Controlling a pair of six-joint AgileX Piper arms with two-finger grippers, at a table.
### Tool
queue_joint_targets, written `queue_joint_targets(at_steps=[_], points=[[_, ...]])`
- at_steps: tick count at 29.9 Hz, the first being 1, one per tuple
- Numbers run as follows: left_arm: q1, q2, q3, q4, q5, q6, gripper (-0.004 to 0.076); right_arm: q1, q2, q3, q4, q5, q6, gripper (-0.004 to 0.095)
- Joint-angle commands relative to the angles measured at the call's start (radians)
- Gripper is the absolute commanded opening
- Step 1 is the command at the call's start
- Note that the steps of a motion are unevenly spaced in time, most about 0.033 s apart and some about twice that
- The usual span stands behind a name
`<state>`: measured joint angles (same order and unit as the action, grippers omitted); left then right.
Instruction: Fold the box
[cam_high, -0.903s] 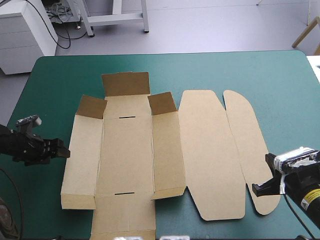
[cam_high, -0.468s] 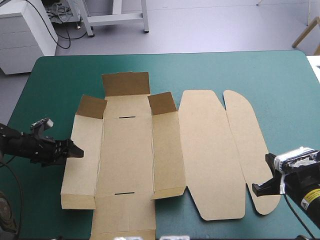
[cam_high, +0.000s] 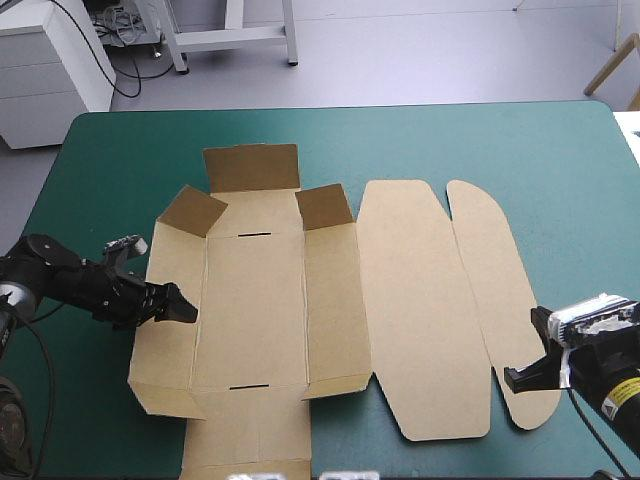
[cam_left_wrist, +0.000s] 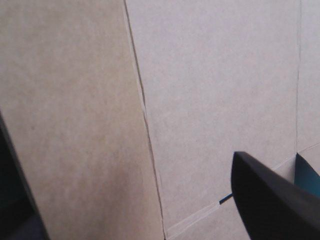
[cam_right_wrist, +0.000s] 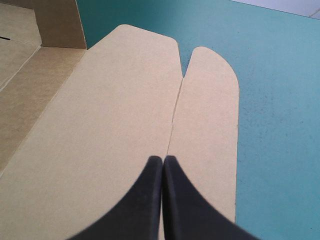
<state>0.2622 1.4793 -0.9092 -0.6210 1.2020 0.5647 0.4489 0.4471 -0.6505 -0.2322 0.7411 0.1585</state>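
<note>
Brown box (cam_high: 255, 300) unfolded, mostly flat; left wall seemingly tilted up, far flaps raised

Bright, even light throughout, with only faint soft shadows beside the raised walls of the box (cam_high: 255, 300).

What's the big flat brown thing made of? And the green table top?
The box looks like plain matte brown cardboard: thin sheet, cut outline, pressed crease lines, flaps bending up. The teal-green cover looks like a smooth, dull mat, maybe rubber or vinyl; hard to tell.
</note>
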Motion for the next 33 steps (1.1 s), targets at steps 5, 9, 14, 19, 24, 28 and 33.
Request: queue_joint_targets(at_steps=[5, 9, 14, 19, 24, 28, 33], points=[[-0.006, -0.028, -0.018, -0.065, 0.091, -0.035, 0.0505, -0.007, 0.008, -0.028, -0.018, -0.062, -0.010, -0.0019], [-0.006, -0.028, -0.018, -0.065, 0.091, -0.038, 0.0450, -0.007, 0.008, -0.028, -0.018, -0.062, -0.010, -0.0019], [-0.036, -0.028, -0.018, -0.063, 0.088, -0.040, 0.0378, -0.007, 0.008, -0.028, -0.018, -0.061, -0.010, -0.0019], [-0.068, -0.028, -0.018, -0.063, 0.084, -0.049, 0.0207, -0.007, 0.008, -0.028, -0.018, -0.061, -0.010, -0.0019], [-0.074, -0.028, -0.018, -0.063, 0.066, -0.037, -0.0008, -0.007, 0.008, -0.028, -0.016, -0.061, -0.010, -0.0019], [-0.074, -0.028, -0.018, -0.061, 0.059, -0.048, -0.0010, -0.007, 0.008, -0.028, -0.016, -0.061, -0.010, -0.0019], [-0.074, -0.028, -0.025, -0.012, 0.059, -0.049, -0.0010, -0.007, 0.008, -0.028, -0.016, -0.061, -0.010, -0.0019]])
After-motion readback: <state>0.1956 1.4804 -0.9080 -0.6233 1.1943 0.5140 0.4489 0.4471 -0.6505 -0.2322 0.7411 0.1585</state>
